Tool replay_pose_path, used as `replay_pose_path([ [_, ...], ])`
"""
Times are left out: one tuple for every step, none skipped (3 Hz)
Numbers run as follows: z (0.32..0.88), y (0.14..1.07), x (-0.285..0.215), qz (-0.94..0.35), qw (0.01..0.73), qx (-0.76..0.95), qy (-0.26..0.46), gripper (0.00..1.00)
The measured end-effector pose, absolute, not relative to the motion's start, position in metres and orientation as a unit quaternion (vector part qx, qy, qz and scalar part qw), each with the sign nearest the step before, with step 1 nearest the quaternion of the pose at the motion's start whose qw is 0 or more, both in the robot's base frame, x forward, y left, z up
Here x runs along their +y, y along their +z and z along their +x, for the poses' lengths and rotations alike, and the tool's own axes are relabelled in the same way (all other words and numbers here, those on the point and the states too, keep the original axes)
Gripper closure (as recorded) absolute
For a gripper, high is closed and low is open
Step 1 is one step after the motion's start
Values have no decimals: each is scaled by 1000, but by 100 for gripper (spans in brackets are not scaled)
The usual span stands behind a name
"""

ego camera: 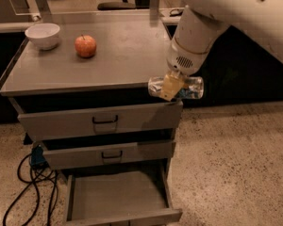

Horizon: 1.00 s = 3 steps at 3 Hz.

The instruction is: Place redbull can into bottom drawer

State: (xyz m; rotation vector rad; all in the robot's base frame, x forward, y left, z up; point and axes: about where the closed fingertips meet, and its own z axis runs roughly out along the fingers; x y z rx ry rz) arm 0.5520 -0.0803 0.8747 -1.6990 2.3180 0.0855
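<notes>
My gripper hangs from the white arm at the front right corner of the grey cabinet top. It is shut on the redbull can, a silver can with bluish markings held lying sideways in the air just past the cabinet's front edge, above the top drawer. The bottom drawer is pulled open below, a shallow grey tray with a bare floor. The can is above and to the right of it.
A red apple and a white bowl sit on the cabinet top at the back left. The two upper drawers with dark handles are shut. Black cables lie on the speckled floor at the left.
</notes>
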Motion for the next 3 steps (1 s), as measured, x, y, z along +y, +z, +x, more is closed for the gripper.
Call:
replay_pose_path([
  [486,906,-55,-620,169,766,26,100],
  [454,928,-44,-632,186,752,22,100],
  [460,923,-48,-626,189,756,27,100],
])
